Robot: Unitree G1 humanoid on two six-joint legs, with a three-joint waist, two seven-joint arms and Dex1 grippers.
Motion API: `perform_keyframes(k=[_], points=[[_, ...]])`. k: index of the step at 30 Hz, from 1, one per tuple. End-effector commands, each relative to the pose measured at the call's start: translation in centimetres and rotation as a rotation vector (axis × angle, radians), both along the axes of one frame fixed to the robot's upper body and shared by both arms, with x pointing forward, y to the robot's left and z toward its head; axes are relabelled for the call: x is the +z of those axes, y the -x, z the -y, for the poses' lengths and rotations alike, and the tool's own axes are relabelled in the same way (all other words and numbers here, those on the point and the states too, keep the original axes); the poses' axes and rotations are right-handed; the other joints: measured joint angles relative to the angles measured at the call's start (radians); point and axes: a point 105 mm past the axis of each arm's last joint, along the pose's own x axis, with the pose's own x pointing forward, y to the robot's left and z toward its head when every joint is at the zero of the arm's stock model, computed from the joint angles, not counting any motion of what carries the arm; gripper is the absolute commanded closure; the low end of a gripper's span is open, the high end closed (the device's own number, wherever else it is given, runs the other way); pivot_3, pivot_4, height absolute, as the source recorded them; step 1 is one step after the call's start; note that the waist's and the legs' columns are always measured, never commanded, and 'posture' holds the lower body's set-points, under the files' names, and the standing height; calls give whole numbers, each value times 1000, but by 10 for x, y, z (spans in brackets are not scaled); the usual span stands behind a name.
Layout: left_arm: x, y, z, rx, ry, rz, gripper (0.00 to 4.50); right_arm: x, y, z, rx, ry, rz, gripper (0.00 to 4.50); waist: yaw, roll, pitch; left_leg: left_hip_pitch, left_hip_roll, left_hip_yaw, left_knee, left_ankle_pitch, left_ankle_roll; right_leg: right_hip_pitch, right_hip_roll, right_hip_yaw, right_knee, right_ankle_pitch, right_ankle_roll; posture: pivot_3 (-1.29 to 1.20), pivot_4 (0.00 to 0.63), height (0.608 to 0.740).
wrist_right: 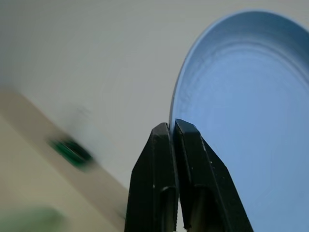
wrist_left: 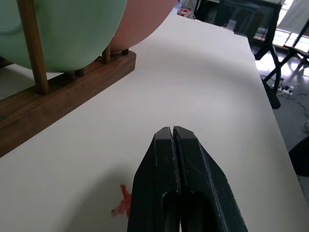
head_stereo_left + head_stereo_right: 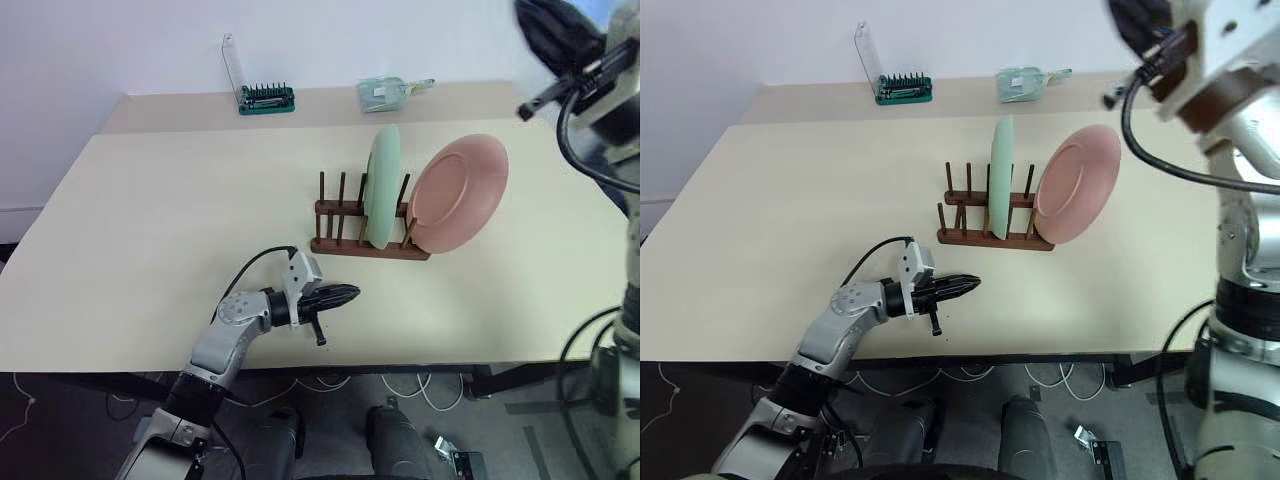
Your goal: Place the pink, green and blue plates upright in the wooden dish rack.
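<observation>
Head views: the rack [image 3: 368,243] holds the green plate [image 3: 383,185] upright and the pink plate [image 3: 458,192] leaning at its end, just beyond the left gripper [image 3: 338,295].

Left wrist view: fingers [image 2: 161,179] pressed together, empty.

Right wrist view: right gripper [image 1: 173,128] pinches the blue plate [image 1: 246,125] by its rim.

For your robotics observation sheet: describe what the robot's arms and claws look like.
The left arm is silver-grey metal with rounded joint housings, a pale block at the wrist and a black cable looping over it. The left claw has two black tapered fingers. The right arm is likewise silver-grey with black cables, and the right claw has matching black fingers.
</observation>
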Motion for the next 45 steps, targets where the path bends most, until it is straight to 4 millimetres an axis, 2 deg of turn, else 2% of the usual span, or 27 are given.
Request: perform_keyframes(k=[1, 3, 4, 6, 10, 14, 21, 24, 33, 40, 45], points=[[11, -1, 1, 8, 30, 41, 4500, 7, 29, -37, 277, -102, -79, 4426, 3, 0, 0, 0, 0, 0, 0, 0, 0, 0, 0, 0, 0, 0, 0, 0, 150, 740], [13, -3, -4, 46, 35, 64, 4500, 0, 40, -68, 519, -276, -219, 4426, -3, 0, 0, 0, 0, 0, 0, 0, 0, 0, 0, 0, 0, 0, 0, 0, 150, 740], [14, -3, -7, 58, 36, 72, 4500, -2, 43, -78, 588, -332, -278, 4426, -6, 0, 0, 0, 0, 0, -1, 0, 0, -1, 0, 0, 0, 0, 0, 0, 150, 740], [15, -5, -15, 89, 33, 89, 4500, -14, 42, -90, 656, -417, -402, 4426, -5, 0, 0, 0, 2, -1, -2, 0, 0, -3, 0, 0, 3, 0, -1, 0, 150, 740], [18, -6, -35, 155, 28, 107, 4500, -35, 29, -102, 684, -580, -631, 4426, -3, 0, 0, 0, 1, -2, -2, 0, 0, -4, 1, 0, 3, 1, -1, 0, 150, 740], [19, -4, -57, 220, -1, 120, 4500, -34, 23, -101, 677, -625, -685, 4426, -3, 0, 0, 0, 0, -1, -2, 0, 0, -4, 1, 0, 2, 1, -1, 0, 150, 740], [22, -11, -79, 314, -26, 150, 4500, -50, 6, -110, 646, -689, -832, 4426, -7, 0, 0, 0, 1, 0, -2, 0, 0, -4, 1, 0, 3, 1, -1, 0, 150, 740], [24, -13, -81, 327, -33, 166, 4500, -49, 6, -114, 664, -696, -846, 4426, -9, 0, 0, 0, 1, 0, -3, 0, 0, -5, 1, 0, 3, 1, -1, 0, 150, 740], [37, -12, -80, 339, -32, 207, 4500, -63, -15, -116, 615, -875, -1003, 4426, -8, 0, 0, 0, 1, 0, -5, 0, 0, -6, 1, 0, 3, 1, -2, 0, 150, 740], [44, -12, -76, 340, -29, 209, 4500, -68, -26, -114, 555, -941, -1023, 4426, -10, 0, 0, 0, 1, 0, -6, 0, 0, -7, 2, 0, 3, 1, -2, 0, 150, 740], [43, -12, -74, 334, -27, 206, 4500, -80, -41, -107, 473, -1026, -1081, 4426, -10, 0, 0, 0, 1, 0, -7, 0, -1, -7, 2, 0, 3, 1, -2, 0, 150, 740]])
